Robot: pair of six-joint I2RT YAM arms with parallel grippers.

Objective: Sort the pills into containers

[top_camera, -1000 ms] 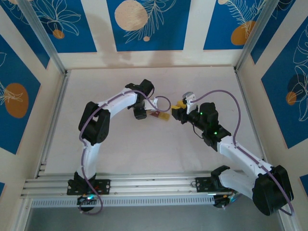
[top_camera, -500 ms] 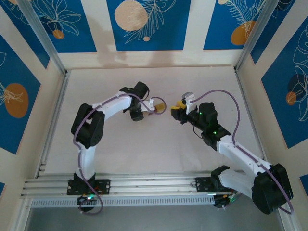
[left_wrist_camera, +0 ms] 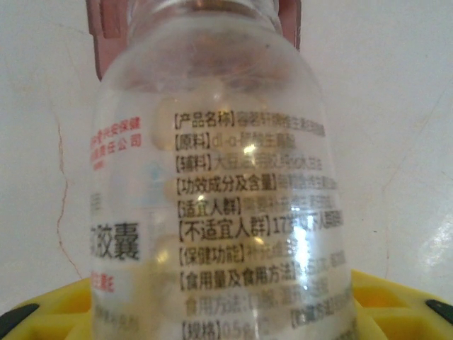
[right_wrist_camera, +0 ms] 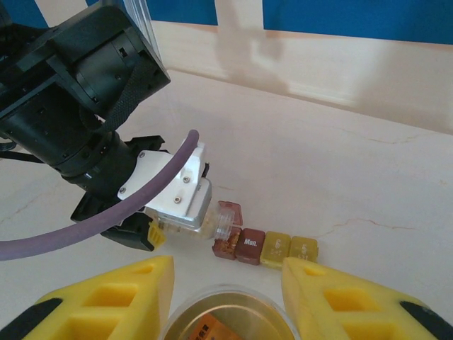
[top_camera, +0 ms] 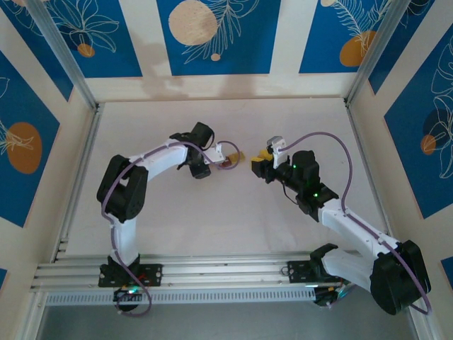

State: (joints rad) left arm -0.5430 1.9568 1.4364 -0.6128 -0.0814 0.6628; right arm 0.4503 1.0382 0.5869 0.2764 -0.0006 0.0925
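Observation:
My left gripper (left_wrist_camera: 226, 312) is shut on a clear bottle (left_wrist_camera: 212, 177) with printed Chinese text. The bottle lies tilted, its mouth (right_wrist_camera: 228, 218) over the open end cell of the containers (right_wrist_camera: 274, 248). The containers are a small row of two dark red and two yellow-tan cells on the table. Small yellowish pills (right_wrist_camera: 225, 246) lie in the open red cell, whose lid (right_wrist_camera: 233, 210) stands up. My right gripper (right_wrist_camera: 226, 301) is held well above the table to the right of the row, shut on a round clear-rimmed gold cap (right_wrist_camera: 225, 315). From above, the left gripper (top_camera: 211, 163) and right gripper (top_camera: 263, 159) face each other across the containers (top_camera: 235, 153).
The pale tabletop (top_camera: 212, 212) is bounded by aluminium rails (top_camera: 78, 170) on the left and near sides and by blue-patterned walls (top_camera: 212, 35) behind. The left arm's purple cable (right_wrist_camera: 127, 212) loops in front of its wrist.
The left arm's elbow has swung to the left, and its gripper with the bottle has barely moved. The containers appear farther back. The right arm has stayed still.

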